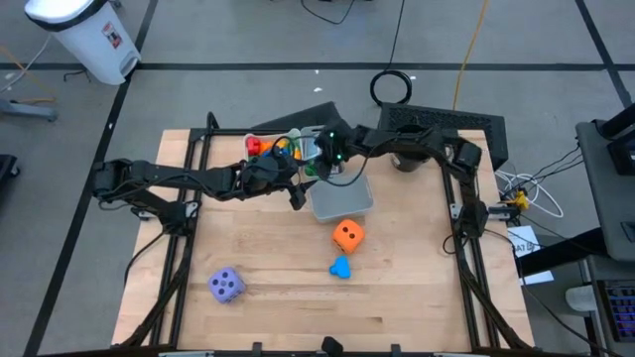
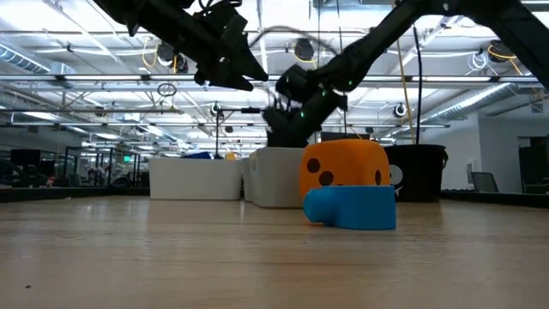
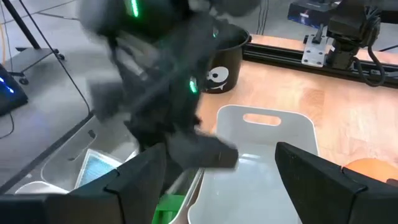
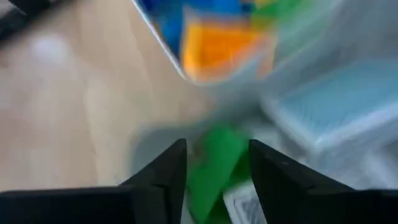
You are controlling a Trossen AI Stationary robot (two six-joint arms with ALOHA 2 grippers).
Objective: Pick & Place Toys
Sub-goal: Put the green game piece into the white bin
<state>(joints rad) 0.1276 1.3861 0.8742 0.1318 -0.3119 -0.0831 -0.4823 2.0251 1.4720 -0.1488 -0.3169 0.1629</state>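
My right gripper point(image 4: 217, 146) hangs open over the white bin point(image 1: 260, 137) at the table's far side. A green block point(image 4: 214, 168) shows between and below its fingers. From the left wrist view the same green block point(image 3: 168, 208) lies low in that bin under the right gripper point(image 3: 186, 146). A card lies in the bin too, and red, orange and blue blocks point(image 1: 270, 149) lie in another bin to its left. My left gripper point(image 3: 230, 180) is open and holds nothing, high above the grey bin point(image 1: 342, 201). An orange die point(image 1: 347, 235), a blue block point(image 1: 340, 267) and a purple die point(image 1: 226, 286) rest on the table. My right gripper's fingers point(image 4: 171, 168) stand on either side of the green block, slanting down from the table's right. The blur keeps me from telling whether they touch it.
A black cup point(image 1: 407, 159) stands just right of the bins at the far edge. Black frame rails point(image 1: 466, 228) run along the table's left and right sides. Bare wood lies toward the near edge, around the dice.
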